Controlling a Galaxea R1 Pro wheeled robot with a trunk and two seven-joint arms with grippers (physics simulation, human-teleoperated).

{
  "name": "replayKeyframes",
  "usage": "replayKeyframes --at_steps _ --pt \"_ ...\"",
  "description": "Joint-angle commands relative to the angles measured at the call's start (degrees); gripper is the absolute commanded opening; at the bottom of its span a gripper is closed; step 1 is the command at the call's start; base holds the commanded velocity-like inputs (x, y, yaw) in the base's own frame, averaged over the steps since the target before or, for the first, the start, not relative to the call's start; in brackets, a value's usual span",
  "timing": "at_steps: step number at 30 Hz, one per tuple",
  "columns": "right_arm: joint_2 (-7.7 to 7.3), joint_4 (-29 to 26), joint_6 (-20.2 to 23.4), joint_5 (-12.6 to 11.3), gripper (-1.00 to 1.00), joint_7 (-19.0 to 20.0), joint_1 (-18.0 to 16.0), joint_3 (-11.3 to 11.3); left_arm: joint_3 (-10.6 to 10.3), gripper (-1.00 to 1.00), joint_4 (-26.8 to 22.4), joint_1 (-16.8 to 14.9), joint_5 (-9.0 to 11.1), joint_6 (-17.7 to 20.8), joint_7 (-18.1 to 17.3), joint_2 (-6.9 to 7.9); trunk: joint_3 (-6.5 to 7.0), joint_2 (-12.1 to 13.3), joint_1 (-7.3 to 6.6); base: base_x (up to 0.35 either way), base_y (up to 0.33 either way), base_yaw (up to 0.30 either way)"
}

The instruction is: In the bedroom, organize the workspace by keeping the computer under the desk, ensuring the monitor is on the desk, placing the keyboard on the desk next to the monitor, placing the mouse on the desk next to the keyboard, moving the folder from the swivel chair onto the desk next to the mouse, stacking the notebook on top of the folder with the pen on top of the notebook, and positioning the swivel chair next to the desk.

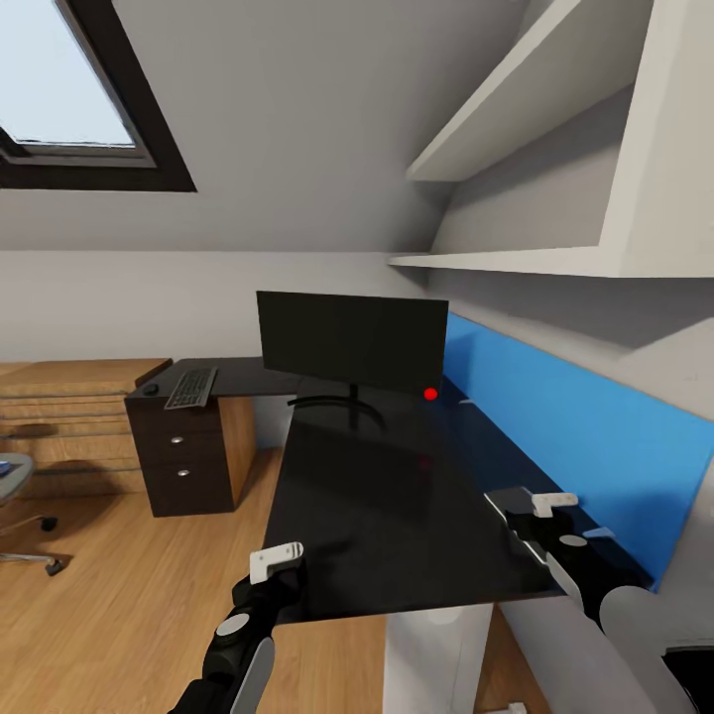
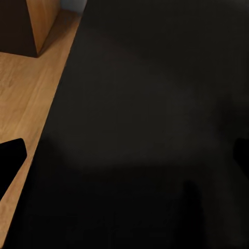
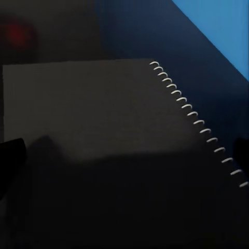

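— As you go from the left, what comes first?
— Chair point(image 1: 14, 484), at the picture's edge, well to the left of the left gripper point(image 1: 277, 567) and on the floor. Then a wooden chest point(image 1: 69, 412) by the wall.
— And the small devices?
— Mouse point(image 1: 151, 389) and keyboard point(image 1: 191, 387) lie close side by side on the desk's far wing, above the drawers point(image 1: 181, 458), far ahead of the left jaws and to their left.
— Those jaws?
— Spread wide and empty. In the wrist view a finger point(image 2: 10, 162) shows at each side edge, with bare desk point(image 2: 150, 129) beyond them and floor beside.
— Middle?
— Monitor point(image 1: 351, 341) stands upright on the desk point(image 1: 387, 496), far ahead and between the two grippers. A red dot point(image 1: 430, 394) sits at its lower right corner.
— Right side?
— Right gripper point(image 1: 536, 507) hangs over the desk near the blue panel point(image 1: 585, 421). Its jaws are parted too, gripping nothing.
— The notebook?
— Flat on the desk right in front of those jaws, between the two fingers: notebook point(image 3: 98, 111), wire spiral toward the panel. Whether the fingers touch it, I cannot tell
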Motion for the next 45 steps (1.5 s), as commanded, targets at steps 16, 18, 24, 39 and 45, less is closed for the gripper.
replayKeyframes --at_steps 16,18,24,39,45 --pt "-0.04 2.6 -0.3 -0.5 1.00 0.0 0.0 0.7 -0.1 1.00 -0.1 0.0 0.6 0.1 0.5 0.02 -0.08 0.0 0.00 -0.098 0.077 0.000" --pt "-0.04 2.6 -0.3 -0.5 1.00 0.0 0.0 0.7 -0.1 1.00 -0.1 0.0 0.6 0.1 0.5 0.02 -0.08 0.0 0.00 -0.024 0.013 0.000" --pt "-0.04 2.6 -0.3 -0.5 1.00 0.0 0.0 0.7 -0.1 1.00 -0.1 0.0 0.6 0.1 0.5 0.02 -0.08 0.0 0.00 -0.009 0.005 0.000" --pt "-0.04 2.6 -0.5 -0.5 1.00 0.0 0.0 0.7 -0.1 1.00 -0.1 0.0 0.6 0.2 0.6 0.02 1.18 2.8 -1.54 0.000 0.000 0.000" --pt "-0.04 2.4 -0.6 -0.4 1.00 0.0 0.0 0.7 -0.1 1.00 -0.1 0.0 0.7 0.2 0.6 0.02 2.26 5.2 -2.86 0.000 0.000 0.000"
